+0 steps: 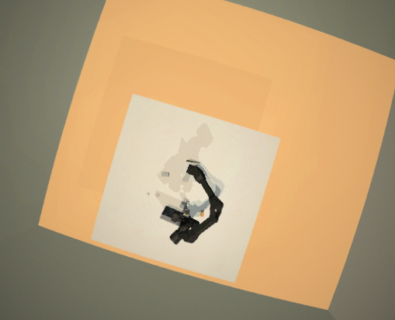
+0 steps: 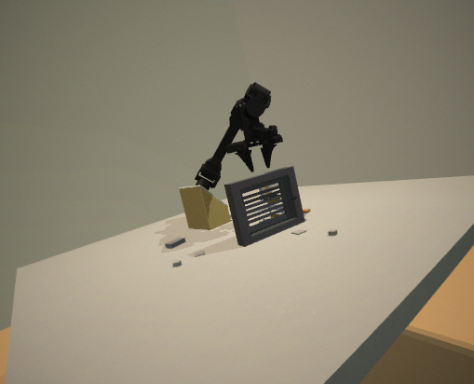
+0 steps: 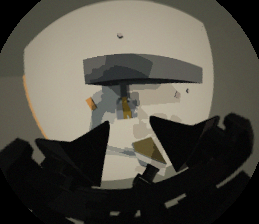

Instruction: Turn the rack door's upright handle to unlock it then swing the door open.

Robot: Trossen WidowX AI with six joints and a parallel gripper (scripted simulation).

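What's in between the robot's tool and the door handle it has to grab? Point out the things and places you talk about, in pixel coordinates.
Nothing visible is in the way. The tool (image 1: 185,220) (image 2: 261,169) (image 3: 129,121) hangs open above the dark frame (image 1: 169,211) (image 2: 237,218) (image 3: 174,72), and the wrist view looks down unobstructed to a yellow piece (image 1: 186,212) (image 2: 273,200) (image 3: 126,109), probably part of the handle.

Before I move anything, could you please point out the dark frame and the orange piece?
dark frame (image 2: 235,216) (image 3: 124,69): exterior, left upright; wrist, top face
orange piece (image 1: 202,213) (image 3: 91,103): top and wrist, upper surface
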